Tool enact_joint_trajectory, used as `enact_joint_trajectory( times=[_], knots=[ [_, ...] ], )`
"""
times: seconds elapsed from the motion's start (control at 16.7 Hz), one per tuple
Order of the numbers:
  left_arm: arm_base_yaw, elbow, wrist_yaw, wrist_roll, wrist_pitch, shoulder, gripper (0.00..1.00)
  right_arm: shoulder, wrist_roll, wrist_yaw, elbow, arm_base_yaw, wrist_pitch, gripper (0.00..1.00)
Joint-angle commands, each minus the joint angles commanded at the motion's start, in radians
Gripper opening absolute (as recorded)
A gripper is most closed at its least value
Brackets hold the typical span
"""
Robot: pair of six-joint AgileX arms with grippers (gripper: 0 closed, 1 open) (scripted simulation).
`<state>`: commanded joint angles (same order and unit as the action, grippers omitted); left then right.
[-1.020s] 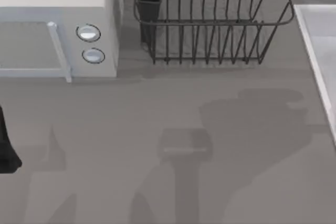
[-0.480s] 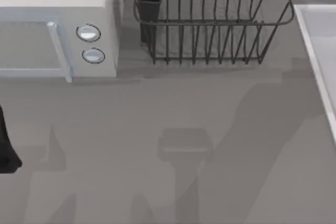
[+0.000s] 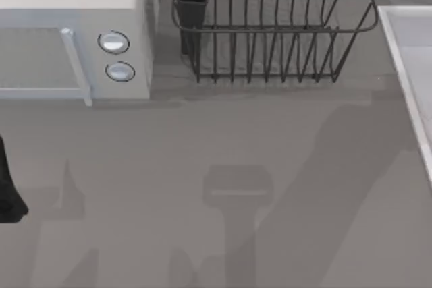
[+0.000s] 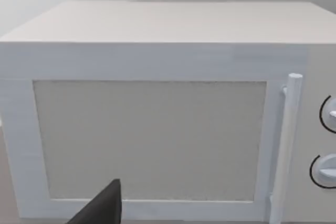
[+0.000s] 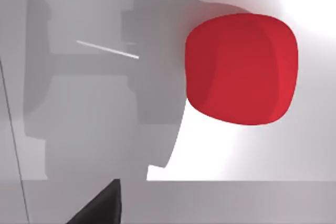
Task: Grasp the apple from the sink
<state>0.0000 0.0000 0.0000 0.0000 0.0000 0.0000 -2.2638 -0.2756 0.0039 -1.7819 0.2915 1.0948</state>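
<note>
The apple [image 5: 241,69] is a smooth bright red blob lying on the pale floor of the sink [image 5: 294,150] in the right wrist view. It is close below my right gripper, of which a black tip [image 5: 102,208] shows at the frame's edge, apart from the apple. The gripper's shadow falls on the basin floor beside the apple. In the top view the sink's raised rim [image 3: 398,59] runs down the table's right edge. My left arm [image 3: 8,193] is parked at the table's left edge, facing the microwave [image 4: 157,129].
A white microwave [image 3: 74,38] with two round knobs stands at the back left. A dark wire dish rack [image 3: 270,25] with a black cup holder sits at the back middle. The grey tabletop [image 3: 202,139] lies in front, crossed by arm shadows.
In the top view the right arm's shadow has stretched from a blob at mid-table into a diagonal band reaching toward the sink. The left arm has not moved.
</note>
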Motion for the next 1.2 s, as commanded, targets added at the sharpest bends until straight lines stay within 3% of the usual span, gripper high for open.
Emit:
enact_joint_trajectory(
  times=[0.48,0.84,1.2],
  knots=[
    [0.0,0.0,0.0,0.0,0.0,0.0,1.0,-0.208,0.003,0.002,0.157,0.003,-0.381,1.0],
    [0.0,0.0,0.0,0.0,0.0,0.0,1.0,-0.234,0.003,0.003,0.177,0.004,-0.418,1.0],
    [0.0,0.0,0.0,0.0,0.0,0.0,1.0,-0.234,0.003,0.003,0.177,0.004,-0.418,0.55]
  ],
)
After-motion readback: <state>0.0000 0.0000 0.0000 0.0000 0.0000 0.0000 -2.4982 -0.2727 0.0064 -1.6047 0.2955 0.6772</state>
